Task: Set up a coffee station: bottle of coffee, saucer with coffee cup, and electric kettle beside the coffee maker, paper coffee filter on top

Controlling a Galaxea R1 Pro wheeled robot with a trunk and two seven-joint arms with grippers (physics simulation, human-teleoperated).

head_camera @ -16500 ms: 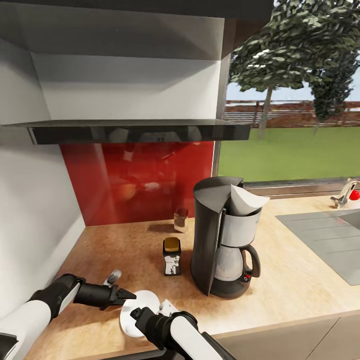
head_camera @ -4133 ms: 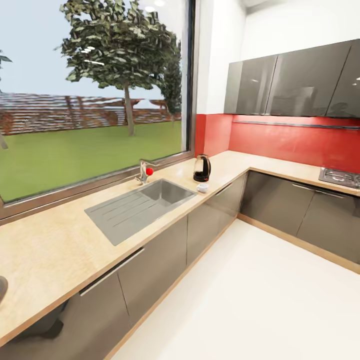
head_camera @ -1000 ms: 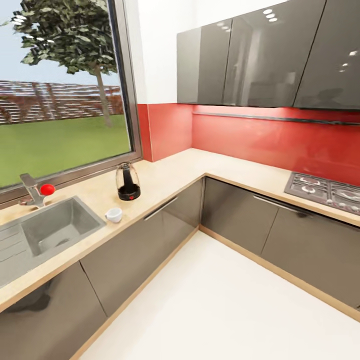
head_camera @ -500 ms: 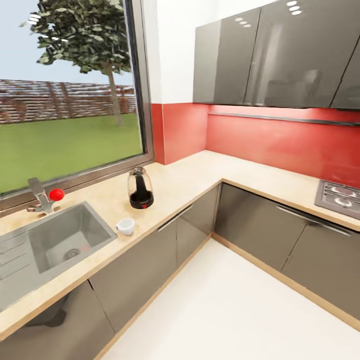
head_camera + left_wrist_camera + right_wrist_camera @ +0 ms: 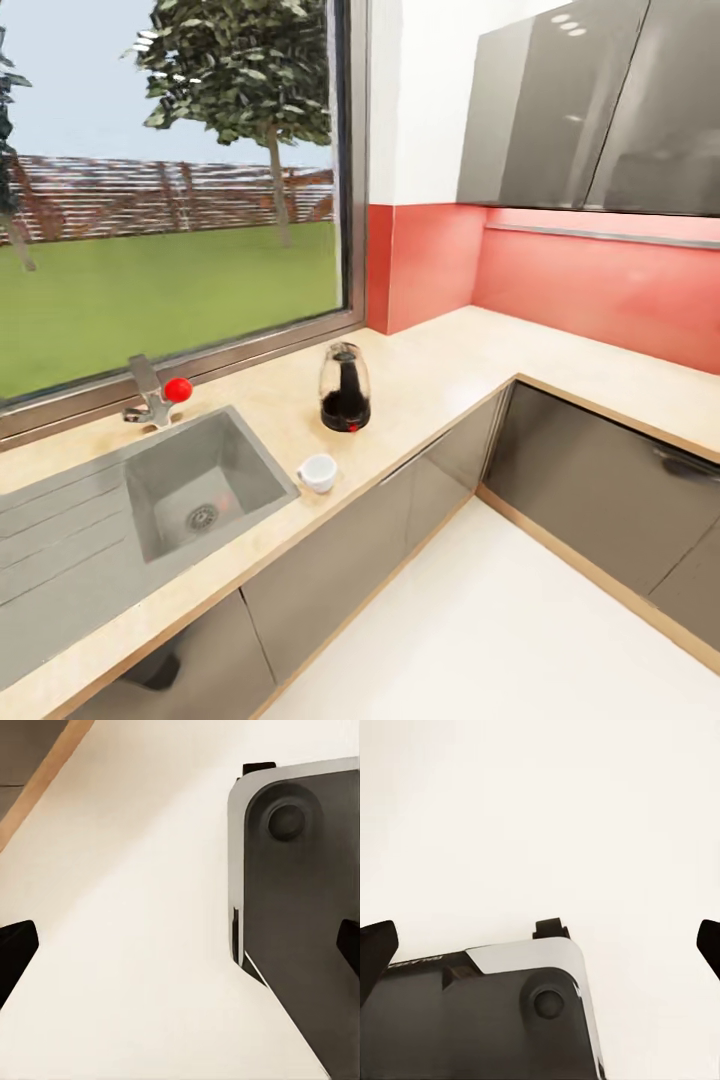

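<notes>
a home kitchen: wood-grain countertop (image 5: 430, 365) with steel sink (image 5: 205, 480), grey cabinets (image 5: 330, 575), red backsplash (image 5: 600, 290), garden window (image 5: 170, 190).

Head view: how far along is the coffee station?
Nothing finished shows here. The small white coffee cup sits on the light wood-grain countertop by the steel sink, with no saucer under it; the clear-glass electric kettle stands behind it. Both claws hang open and empty. Cup and kettle remain to fetch.

Bright even daylight from the window (image 5: 170, 200), glossy cabinet (image 5: 590, 110) glare, soft render
</notes>
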